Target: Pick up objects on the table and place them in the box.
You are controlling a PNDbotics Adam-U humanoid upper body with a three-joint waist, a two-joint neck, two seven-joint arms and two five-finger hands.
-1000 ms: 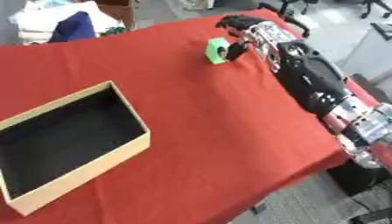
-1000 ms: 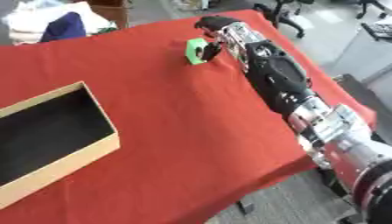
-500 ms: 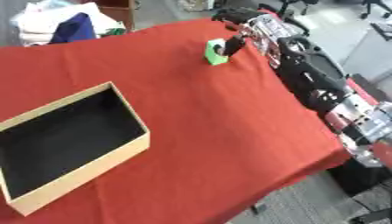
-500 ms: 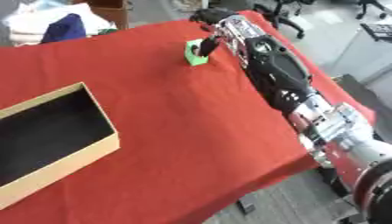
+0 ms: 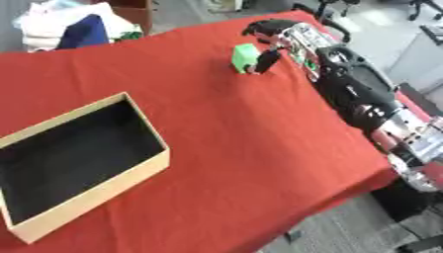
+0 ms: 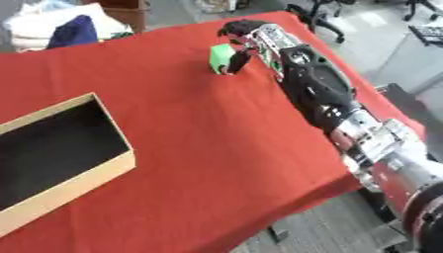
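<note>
- One box [image 5: 130, 180] sat nearest the camera at the lower left of the red table [image 5: 242, 148], its tan walls around a dark, bare inside; the open top faced up, which suited dropping things in from above
- Nothing lay in the box that could be seen, so the task looked barely begun
- Beyond it, the right arm [image 5: 363, 99] reached in from the lower right and ran along the table's right side toward the far edge, presumably because the only visible object lay out there
- The right hand [image 5: 281, 42] was at the green block [image 5: 245, 58], fingers stretched out beyond it, clear of it, and a dark thumb down against its near right face; the hand was open, not pinching the block
- The green block stood on the cloth near the far right part of the table, well apart from the box
- Farthest off, past the table's far left edge, lay a heap of white and blue cloth [image 5: 65, 29]
- No left hand showed in either view
</note>
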